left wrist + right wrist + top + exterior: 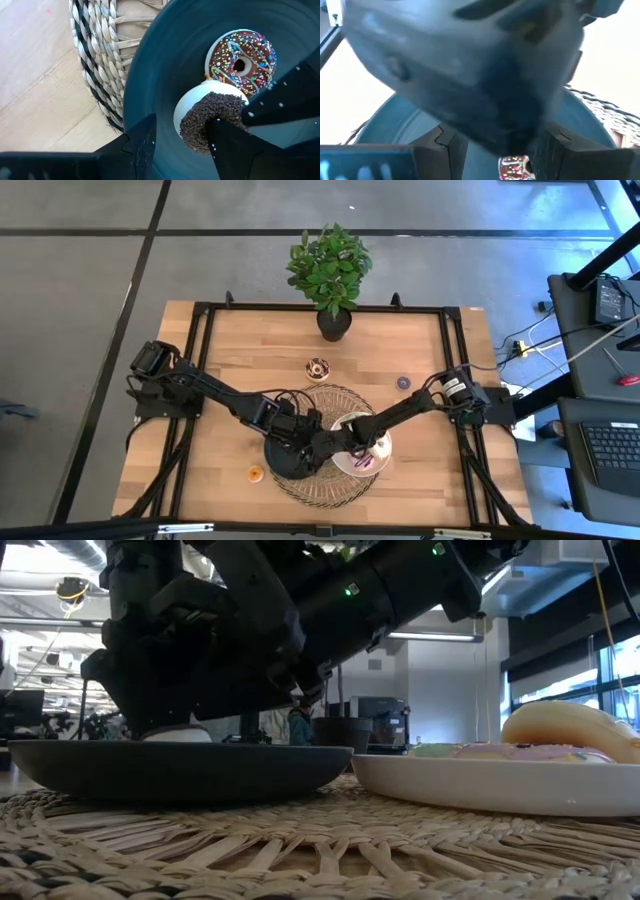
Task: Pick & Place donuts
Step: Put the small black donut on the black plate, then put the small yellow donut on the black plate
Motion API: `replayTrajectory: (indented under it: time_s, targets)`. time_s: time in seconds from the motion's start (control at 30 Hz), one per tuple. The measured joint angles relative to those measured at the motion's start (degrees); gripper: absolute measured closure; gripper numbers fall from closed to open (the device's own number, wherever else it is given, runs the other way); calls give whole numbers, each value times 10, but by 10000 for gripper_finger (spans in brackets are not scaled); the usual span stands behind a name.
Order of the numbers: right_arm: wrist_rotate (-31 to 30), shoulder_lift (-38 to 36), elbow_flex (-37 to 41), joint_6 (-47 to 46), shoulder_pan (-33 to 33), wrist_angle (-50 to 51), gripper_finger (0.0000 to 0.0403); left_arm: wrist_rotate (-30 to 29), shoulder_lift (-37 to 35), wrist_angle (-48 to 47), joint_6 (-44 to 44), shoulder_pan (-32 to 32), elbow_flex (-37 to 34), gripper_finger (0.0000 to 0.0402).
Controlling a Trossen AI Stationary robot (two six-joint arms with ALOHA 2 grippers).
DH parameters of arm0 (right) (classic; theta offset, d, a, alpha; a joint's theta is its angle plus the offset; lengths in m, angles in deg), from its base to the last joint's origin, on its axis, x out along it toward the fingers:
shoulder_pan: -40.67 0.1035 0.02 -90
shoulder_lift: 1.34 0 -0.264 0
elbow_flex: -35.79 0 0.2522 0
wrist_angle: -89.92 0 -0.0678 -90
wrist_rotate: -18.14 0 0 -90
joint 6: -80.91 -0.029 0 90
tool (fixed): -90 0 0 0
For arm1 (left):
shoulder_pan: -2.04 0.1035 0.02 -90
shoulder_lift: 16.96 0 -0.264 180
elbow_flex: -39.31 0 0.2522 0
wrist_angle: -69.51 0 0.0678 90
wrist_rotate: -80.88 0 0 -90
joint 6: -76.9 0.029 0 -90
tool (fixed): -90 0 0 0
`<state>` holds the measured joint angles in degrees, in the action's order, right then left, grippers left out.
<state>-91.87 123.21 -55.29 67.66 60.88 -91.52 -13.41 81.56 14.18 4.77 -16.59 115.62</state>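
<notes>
Left pincer [180, 145], fingers apart, hovers over the black plate [165, 75] beside a white donut [210, 117]. Right pincer [492, 150], also apart, hangs over it. No readable writing anywhere.

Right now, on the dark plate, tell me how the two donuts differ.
The sprinkle donut has glossy chocolate icing with multicoloured sprinkles; the white donut is white-sided with a dark crumb topping. The sprinkle donut lies clear of the left end effector, while the white donut sits between its fingers. Both are rings, touching, on the dark plate.
</notes>
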Motion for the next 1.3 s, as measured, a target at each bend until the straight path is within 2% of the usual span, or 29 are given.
replayTrajectory:
  time_s: [0.23,0.9,1.0,1.2,1.3]
  targets:
    - [2,18,0,-1,1,-1,231,-4,-2,0,-1,0,0,236]
    - [1,12,0,32,1,-21,231,0,-2,-3,3,0,0,239]
    - [1,-6,1,33,2,10,231,3,-13,-8,4,0,0,240]
    - [10,-75,1,21,2,160,231,-24,-77,-16,3,0,0,236]
    - [15,-119,1,58,0,255,231,-39,-114,-20,5,-8,0,236]
